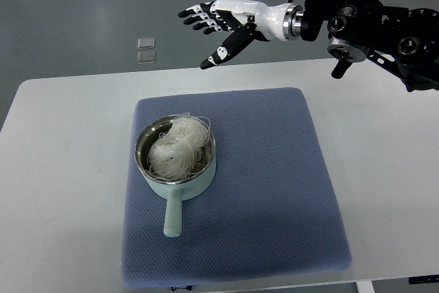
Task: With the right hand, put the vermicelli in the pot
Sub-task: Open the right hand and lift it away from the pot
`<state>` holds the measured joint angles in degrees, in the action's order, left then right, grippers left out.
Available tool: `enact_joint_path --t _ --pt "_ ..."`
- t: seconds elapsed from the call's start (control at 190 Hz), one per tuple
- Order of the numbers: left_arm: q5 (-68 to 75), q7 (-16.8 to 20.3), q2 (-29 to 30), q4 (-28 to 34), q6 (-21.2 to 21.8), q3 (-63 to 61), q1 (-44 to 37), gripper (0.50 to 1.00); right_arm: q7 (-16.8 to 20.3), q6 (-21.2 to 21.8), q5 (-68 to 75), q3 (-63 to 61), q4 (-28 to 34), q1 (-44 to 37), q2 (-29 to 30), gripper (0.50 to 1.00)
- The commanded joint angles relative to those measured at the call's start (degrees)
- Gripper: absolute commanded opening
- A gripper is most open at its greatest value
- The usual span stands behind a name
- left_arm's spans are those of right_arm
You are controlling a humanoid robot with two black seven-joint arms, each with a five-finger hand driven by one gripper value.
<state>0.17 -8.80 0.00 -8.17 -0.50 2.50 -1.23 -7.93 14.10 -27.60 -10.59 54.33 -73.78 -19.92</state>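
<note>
From my station: right robot hand [219,27] hangs above the far edge of the counter [62,169], well apart from the pot [175,169]. Fingers spread and relaxed, thumb angled down; it holds nothing. Left arm not in my view.

Vermicelli [180,147] sits in the pot as a loose white nest, piled slightly above the rim, a few stray strands arching over the far side. I judge the placing step done, since the noodles are inside and the hand is empty and clear.

Pot rests on a blue padded mat [274,190], toward its left half, handle [173,216] pointing to my near side. My guess is the mat is there to stop the pot sliding and to soften contact. The handle turned toward me leaves the far and right sides free for an approach from the right arm.

Two small pale squares [146,49] lie on the floor beyond the counter; purpose unknown.

Writing: a small mark at the mat's near edge, too tiny to read. No brand legible on pot or arm.
</note>
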Motion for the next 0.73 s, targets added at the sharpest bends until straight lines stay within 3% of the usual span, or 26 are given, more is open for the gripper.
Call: enact_joint_path --t 0.0,0.116,0.29,0.438,0.728 --pt "0.00 0.01 0.00 0.00 -0.03 -0.04 0.00 1.000 -0.07 -2.93 4.04 -13.67 -0.01 12.25 -0.74 0.924" --pt "0.00 -0.08 0.00 0.00 -0.03 -0.13 0.00 1.000 -3.23 -4.51 7.38 -31.24 -0.01 26.74 3.21 0.924" --pt "0.09 -0.08 0.00 -0.09 -0.03 -0.22 0.00 1.000 -8.86 -4.52 8.78 -48.29 -2.91 37.82 11.91 0.926" --pt "0.09 -0.08 0.00 -0.18 -0.03 -0.22 0.00 1.000 -9.21 -4.25 14.32 -54.80 -6.34 40.29 15.87 0.926" --pt "0.09 -0.08 0.00 -0.18 -0.03 -0.30 0.00 1.000 -9.12 -4.25 17.75 -54.80 -6.87 42.13 16.14 0.926"
